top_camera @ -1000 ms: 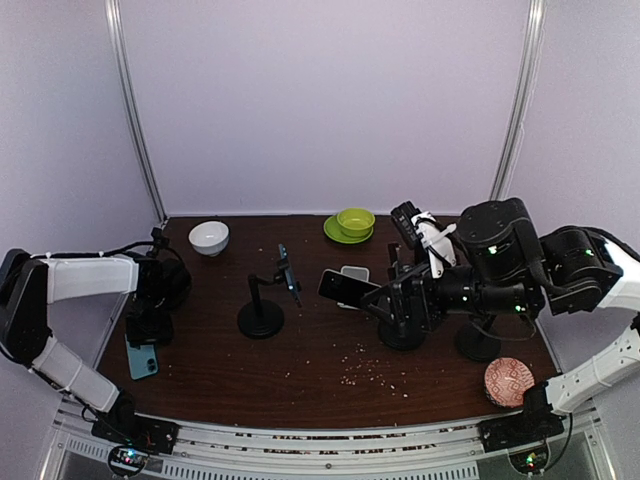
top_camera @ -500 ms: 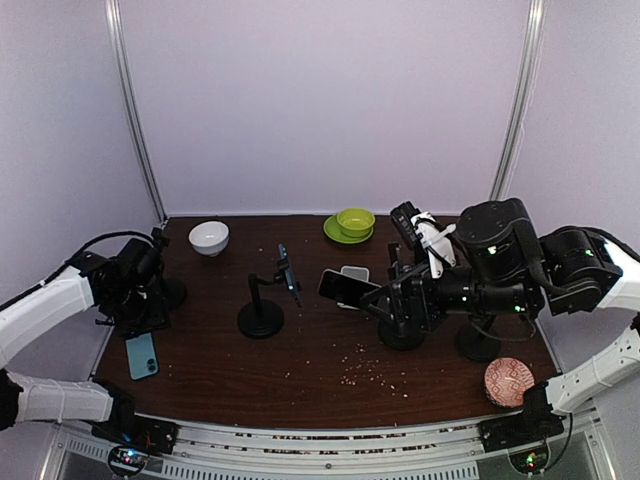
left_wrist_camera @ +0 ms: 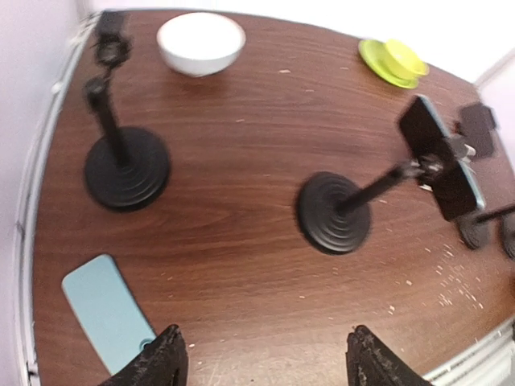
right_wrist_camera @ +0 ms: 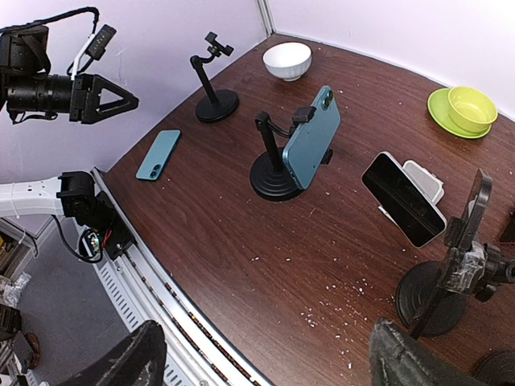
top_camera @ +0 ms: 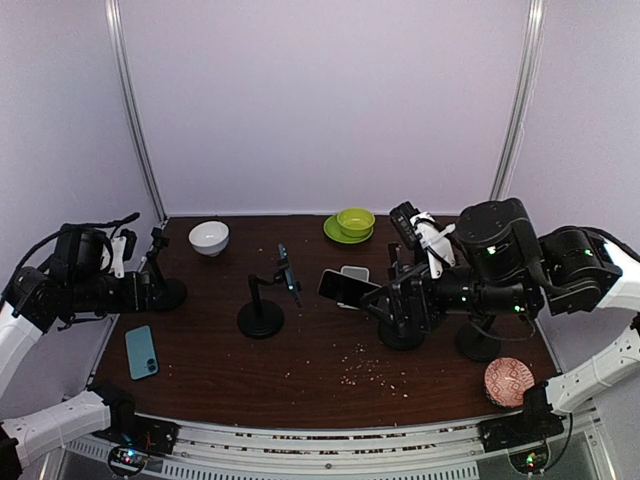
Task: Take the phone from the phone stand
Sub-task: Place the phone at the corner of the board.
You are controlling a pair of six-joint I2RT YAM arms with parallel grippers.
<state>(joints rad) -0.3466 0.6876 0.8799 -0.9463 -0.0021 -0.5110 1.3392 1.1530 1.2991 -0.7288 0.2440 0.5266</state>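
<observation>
The left gripper (left_wrist_camera: 261,366) is hovering over the table's left side, its jaws standing wide apart with nothing between them. Close by, the light-blue phone (top_camera: 141,352) is lying flat on the wood, to the near side of the empty phone stand (top_camera: 166,293). In the middle, a teal phone (right_wrist_camera: 312,138) is sitting clamped in a second stand (top_camera: 260,320). At the right, the right gripper (right_wrist_camera: 265,366) is hanging wide open and holding nothing.

The dark brown wood-grain table (left_wrist_camera: 241,201) has a smooth, faintly shiny finish. The black phone stand with a ribbed round base (left_wrist_camera: 334,213) looks like matt plastic. The teal phone (right_wrist_camera: 312,138) has a smooth, glossy back. The white bowl (left_wrist_camera: 200,42) at the far left corner looks glazed.
</observation>
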